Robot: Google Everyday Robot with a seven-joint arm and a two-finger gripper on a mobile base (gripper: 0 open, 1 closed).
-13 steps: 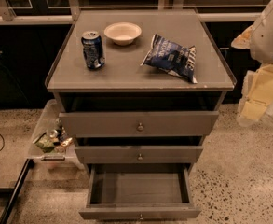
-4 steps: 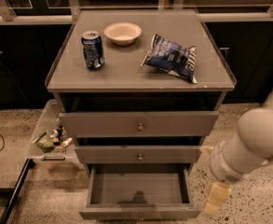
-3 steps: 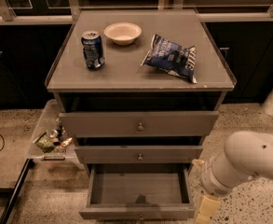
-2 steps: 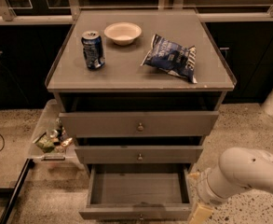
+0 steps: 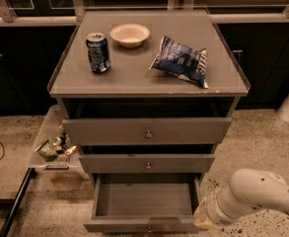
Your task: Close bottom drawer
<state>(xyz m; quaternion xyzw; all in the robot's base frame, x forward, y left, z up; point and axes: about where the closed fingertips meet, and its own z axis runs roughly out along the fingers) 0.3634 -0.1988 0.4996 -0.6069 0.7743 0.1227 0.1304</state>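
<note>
nearest the camera, the bottom drawer point(image 5: 144, 225) is seen pulled well out of the table point(image 5: 134, 75), its flat grey floor exposed; one small round knob point(image 5: 148, 229) is set mid-front, partly cut by the lower edge of the view. just beside the drawer's right front corner, the claw point(image 5: 201, 217) is found at the end of one white arm point(image 5: 255, 196) that enters from the lower right. only a pale yellowish part of the claw is shown, and whether it is open or closed cannot be told; nothing is seen to be held by it.

three drawers are counted in all. above the bottom one sits the middle drawer point(image 5: 183, 163), then the top drawer point(image 5: 109, 131), each with one knob, and a dark gap is seen above each front.

at the table's left side, one clear tray point(image 5: 41, 137) with small clutter is seen low over the speckled floor point(image 5: 262, 137).

three things are carried on the table top: one blue can point(image 5: 98, 52) standing upright at the left, one blue bag point(image 5: 180, 61) lying at the right, and one pale bowl point(image 5: 129, 35) farther back, between them.
</note>
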